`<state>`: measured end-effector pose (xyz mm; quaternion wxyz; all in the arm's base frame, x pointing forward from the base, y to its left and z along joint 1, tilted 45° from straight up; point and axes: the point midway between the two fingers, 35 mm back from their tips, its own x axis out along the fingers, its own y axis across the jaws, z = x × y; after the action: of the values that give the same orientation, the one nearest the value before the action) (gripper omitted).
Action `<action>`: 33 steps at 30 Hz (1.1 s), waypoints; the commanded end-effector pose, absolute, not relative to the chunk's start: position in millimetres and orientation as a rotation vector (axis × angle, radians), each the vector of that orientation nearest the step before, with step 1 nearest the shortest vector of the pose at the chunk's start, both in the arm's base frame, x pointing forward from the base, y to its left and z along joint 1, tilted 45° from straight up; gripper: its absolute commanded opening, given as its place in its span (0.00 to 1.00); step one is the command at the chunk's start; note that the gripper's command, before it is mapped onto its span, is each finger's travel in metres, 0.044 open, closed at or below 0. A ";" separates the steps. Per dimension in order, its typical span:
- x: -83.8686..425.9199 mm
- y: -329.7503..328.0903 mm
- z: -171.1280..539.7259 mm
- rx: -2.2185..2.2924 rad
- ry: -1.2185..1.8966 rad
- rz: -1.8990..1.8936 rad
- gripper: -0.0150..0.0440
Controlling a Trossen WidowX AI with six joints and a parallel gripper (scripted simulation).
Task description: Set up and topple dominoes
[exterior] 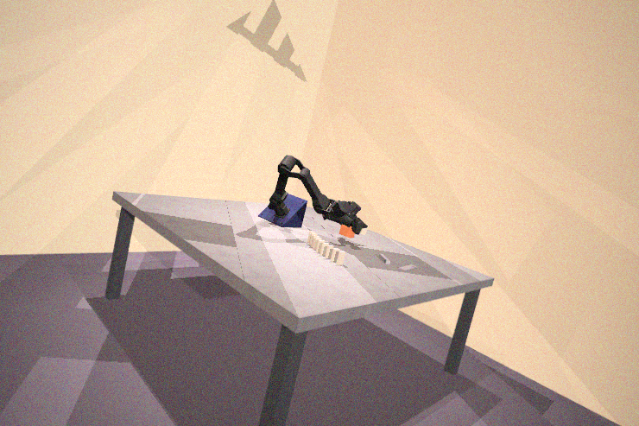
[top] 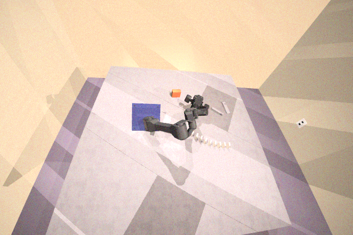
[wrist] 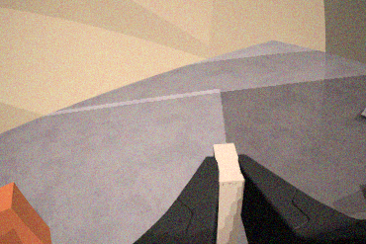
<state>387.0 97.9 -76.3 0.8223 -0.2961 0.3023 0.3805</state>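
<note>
My end effector (top: 186,101) (exterior: 364,231) (wrist: 224,165) grips a cream domino (exterior: 363,231) (wrist: 228,167) above the surface (top: 176,166) (exterior: 248,255) (wrist: 124,167), well apart from the standing row (top: 215,144) (exterior: 325,248); if I swing the forearm low or release the domino tilted, the row could topple early

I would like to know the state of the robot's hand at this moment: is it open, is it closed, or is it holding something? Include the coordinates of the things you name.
Hand (top: 186,98) (exterior: 364,231) (wrist: 224,165): closed on one pale domino (wrist: 230,172).
</note>
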 end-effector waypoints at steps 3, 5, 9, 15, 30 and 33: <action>376.0 94.5 -65.4 -0.650 0.553 0.826 0.29; 372.8 93.5 -61.2 -0.658 0.520 0.829 0.29; 366.2 91.8 -53.1 -0.675 0.459 0.834 0.29; 365.1 91.5 -51.7 -0.677 0.449 0.835 0.29; 365.4 84.5 -59.5 -0.676 0.454 0.834 0.29; 365.3 75.9 -69.1 -0.674 0.459 0.832 0.29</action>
<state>365.5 83.7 -59.9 0.8356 -0.3189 0.2136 0.3929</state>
